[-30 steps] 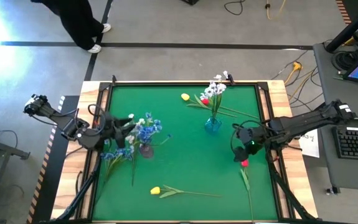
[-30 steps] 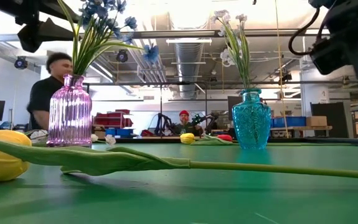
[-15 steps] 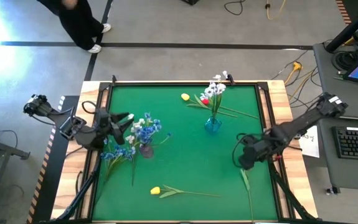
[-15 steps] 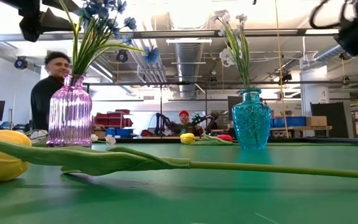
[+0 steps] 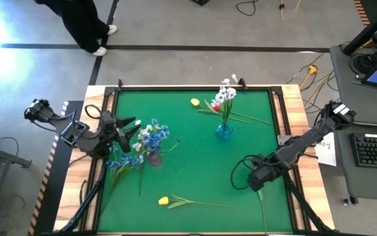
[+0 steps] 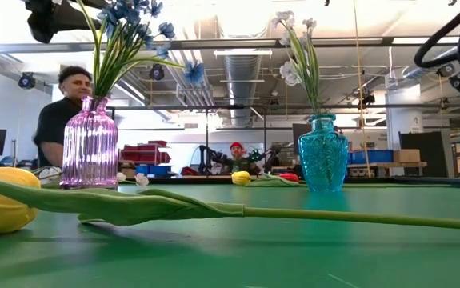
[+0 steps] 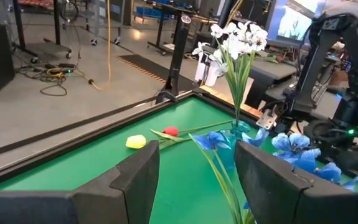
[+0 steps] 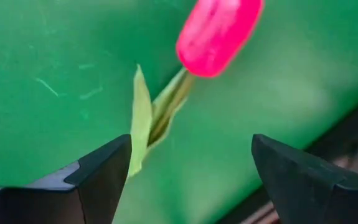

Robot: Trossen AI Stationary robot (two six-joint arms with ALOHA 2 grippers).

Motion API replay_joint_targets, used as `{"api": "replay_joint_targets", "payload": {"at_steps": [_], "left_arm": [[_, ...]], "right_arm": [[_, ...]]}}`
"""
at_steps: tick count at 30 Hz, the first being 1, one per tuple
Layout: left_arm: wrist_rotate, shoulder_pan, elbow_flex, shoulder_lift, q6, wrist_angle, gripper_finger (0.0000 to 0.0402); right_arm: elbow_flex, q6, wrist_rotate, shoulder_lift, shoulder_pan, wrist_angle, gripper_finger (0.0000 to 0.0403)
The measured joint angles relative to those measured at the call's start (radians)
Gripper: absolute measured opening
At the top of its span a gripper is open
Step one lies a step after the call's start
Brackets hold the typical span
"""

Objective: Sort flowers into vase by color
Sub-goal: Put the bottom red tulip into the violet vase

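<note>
Desk (image 5: 195, 157), green mat, wood frame, same layout as half a second ago. A person (image 6: 60, 112) stands beyond the desk in the low view, barely shifted.

Right arm has swung nearer the desk's front-right part since the earlier frames; right tool (image 5: 259, 178) now sits low over the red tulip (image 8: 218, 32), which lies flat on the mat near the right edge. Its fingers (image 8: 101, 174) are spread wide, released, straddling the stem just below the bud, not touching it. The bud, visible in the high view a second ago, is now covered by the tool there.

Left arm waits at the left edge; left tool (image 5: 130, 124) released, fingers apart, just beside the blue flowers (image 5: 152, 136), hardly moved.

Purple vase (image 6: 90, 154) holds the blue flowers, unchanged. Teal vase (image 5: 224, 131) holds the white flowers (image 5: 226, 94), unchanged. Loose blue stems (image 5: 124, 164) lie by the purple vase. Yellow tulip (image 5: 164, 200) lies flat near the front edge. Another yellow bud (image 5: 195, 102) and a red bud (image 5: 216, 106) lie near the back edge beside the teal vase. None of these moved.
</note>
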Motion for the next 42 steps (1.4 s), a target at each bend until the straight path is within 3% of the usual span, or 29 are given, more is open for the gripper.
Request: {"api": "replay_joint_targets", "payload": {"at_steps": [14,25,35,38,42], "left_arm": [[0.025,0.000,-0.003,0.041,-0.004,-0.003,0.0197],[0.025,0.000,-0.004,0.055,-0.004,-0.002,0.0197],[0.025,0.000,-0.005,0.053,-0.004,-0.001,0.0197],[0.024,0.000,-0.005,0.056,-0.004,0.002,0.0197],[0.025,0.000,0.003,0.069,-0.004,0.004,0.0197]], "right_arm": [[-0.044,-0.014,0.079,0.078,0.000,0.092,0.0309],[-0.042,-0.059,0.092,0.164,-0.001,0.192,0.0167],[-0.046,-0.087,0.153,0.119,-0.007,0.198,0.0044],[-0.046,-0.114,0.202,0.082,-0.023,0.199,0.0018],[-0.043,-0.173,0.279,0.009,-0.047,0.196,0.0014]]}}
